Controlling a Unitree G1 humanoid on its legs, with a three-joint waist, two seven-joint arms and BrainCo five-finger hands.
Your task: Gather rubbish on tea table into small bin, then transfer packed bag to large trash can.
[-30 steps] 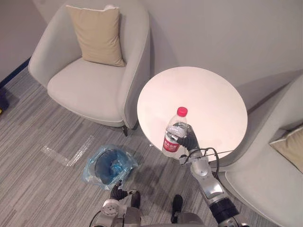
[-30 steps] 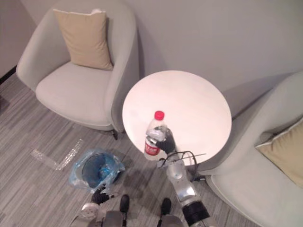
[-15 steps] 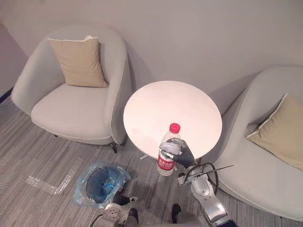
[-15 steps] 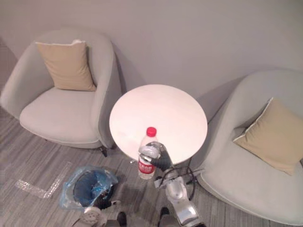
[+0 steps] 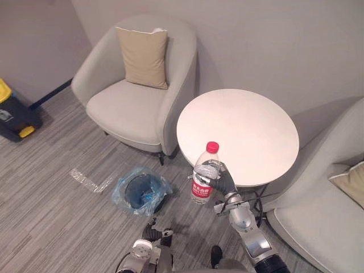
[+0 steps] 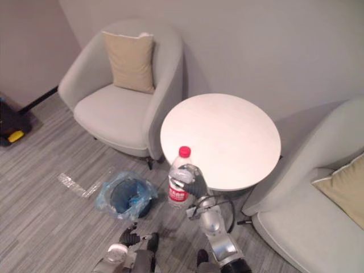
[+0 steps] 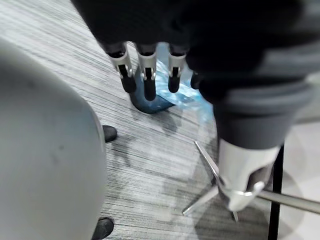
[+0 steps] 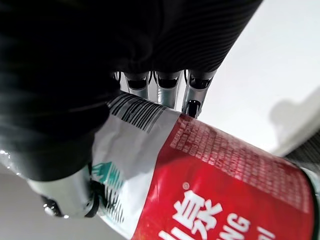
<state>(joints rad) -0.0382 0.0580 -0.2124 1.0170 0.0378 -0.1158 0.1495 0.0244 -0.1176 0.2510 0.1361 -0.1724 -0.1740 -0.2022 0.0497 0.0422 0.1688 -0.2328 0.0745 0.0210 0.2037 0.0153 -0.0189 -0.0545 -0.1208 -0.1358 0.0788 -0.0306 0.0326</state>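
The left hand [image 7: 165, 22] hangs low over the floor, its fingers [image 7: 146, 75] straight and holding nothing. The right hand [image 5: 223, 181] has its fingers curled around an upright plastic bottle [image 5: 202, 177], in the air at the near edge of the round tabletop [image 5: 250, 122]. The small bin [image 5: 138, 192] with a blue bag stands on the floor, left of it.

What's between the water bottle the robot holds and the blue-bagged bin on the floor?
Nothing: in the left eye view, only bare grey carpet separates the clear red-capped plastic bottle in the right hand from the small blue-bagged bin.
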